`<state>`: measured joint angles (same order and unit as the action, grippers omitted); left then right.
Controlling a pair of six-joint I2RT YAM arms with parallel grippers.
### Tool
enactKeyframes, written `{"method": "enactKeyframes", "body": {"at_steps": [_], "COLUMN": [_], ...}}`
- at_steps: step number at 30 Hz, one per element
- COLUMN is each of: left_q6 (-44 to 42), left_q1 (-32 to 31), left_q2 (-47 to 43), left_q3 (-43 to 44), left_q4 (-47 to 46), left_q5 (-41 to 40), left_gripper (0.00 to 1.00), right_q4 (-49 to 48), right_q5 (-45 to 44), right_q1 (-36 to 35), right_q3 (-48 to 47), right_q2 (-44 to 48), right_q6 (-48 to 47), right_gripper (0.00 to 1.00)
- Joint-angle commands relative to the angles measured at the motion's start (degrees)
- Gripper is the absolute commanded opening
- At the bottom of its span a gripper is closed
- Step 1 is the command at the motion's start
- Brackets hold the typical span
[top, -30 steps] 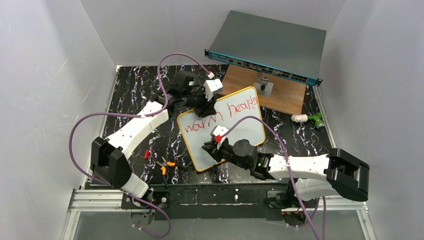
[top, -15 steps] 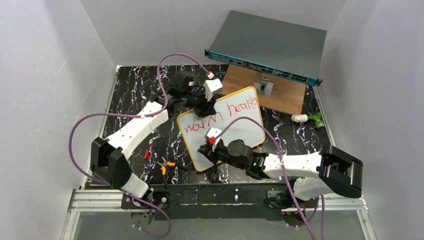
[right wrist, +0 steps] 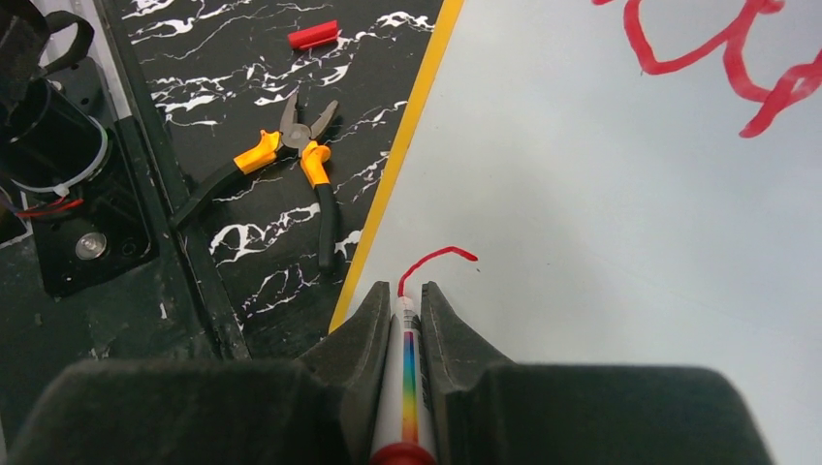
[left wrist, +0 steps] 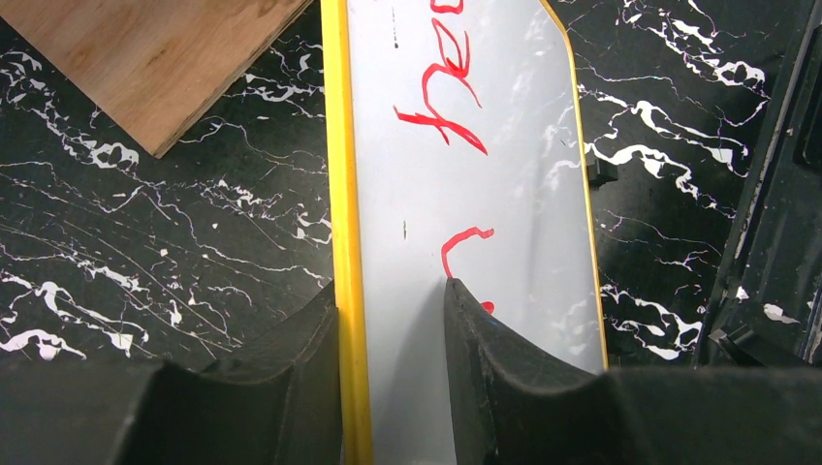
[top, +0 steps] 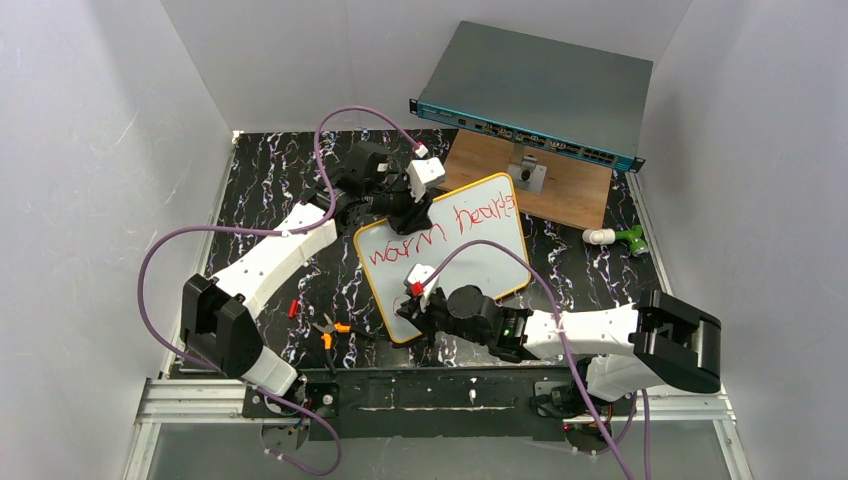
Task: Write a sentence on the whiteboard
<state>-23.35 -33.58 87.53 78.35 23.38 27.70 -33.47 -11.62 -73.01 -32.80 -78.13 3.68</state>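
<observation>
Pinching the marker (right wrist: 408, 363), the right claw (right wrist: 401, 300) rests its tip on the whiteboard (right wrist: 601, 242) just inside its left rim; bare surface runs rightward. The left claw (left wrist: 391, 293) clamps the far rim.

So the right gripper (right wrist: 402, 295) has both fingers squeezed onto a white marker (right wrist: 405, 387) with a rainbow stripe down it. The tip sits on the whiteboard (right wrist: 601, 242), right at the low end of a short curved red stroke (right wrist: 436, 260), just inside the yellow rim. More red lettering (right wrist: 717, 58) is up in the top right corner. Off the board, orange-handled pliers (right wrist: 291, 160) and a little red piece (right wrist: 313, 35) lie on the black marbled surface (right wrist: 223, 77).
</observation>
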Motion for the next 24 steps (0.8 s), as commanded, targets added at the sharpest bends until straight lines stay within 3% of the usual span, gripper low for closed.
{"method": "enactKeyframes", "body": {"at_steps": [1,9,15,20,24], "left_q6": [-7.1,-6.97,-6.97,-6.62,-6.87], "left_q1": [-1.05,-1.05,-1.3,-1.57,-1.84], "left_q2": [1.57,1.65,1.19,0.59,0.5], "left_q3": [-3.77,-3.56,-3.83,-4.39,-4.28], "left_q4": [7.04,6.83,6.78,6.52,6.56], "left_q5": [-6.35,-6.21,-5.82,-5.9,-6.14], "left_gripper": [0.0,0.0,0.0,0.0,0.0], "right_q4": [2.73,6.68,4.57,2.77,1.18], "right_q5": [-6.13,-9.95,-0.23,-13.62,-15.65], "right_q1": [0.15,0.15,-0.35,-0.38,-0.16], "right_q3": [-0.98,-1.66,-0.87,0.95,1.19], "right_q2": [1.8,3.74,12.39,11.37,9.94], "right_q6": [-0.26,-0.74,-0.72,3.7,5.2], "right_gripper": [0.01,0.01,0.01,0.01,0.01]}}
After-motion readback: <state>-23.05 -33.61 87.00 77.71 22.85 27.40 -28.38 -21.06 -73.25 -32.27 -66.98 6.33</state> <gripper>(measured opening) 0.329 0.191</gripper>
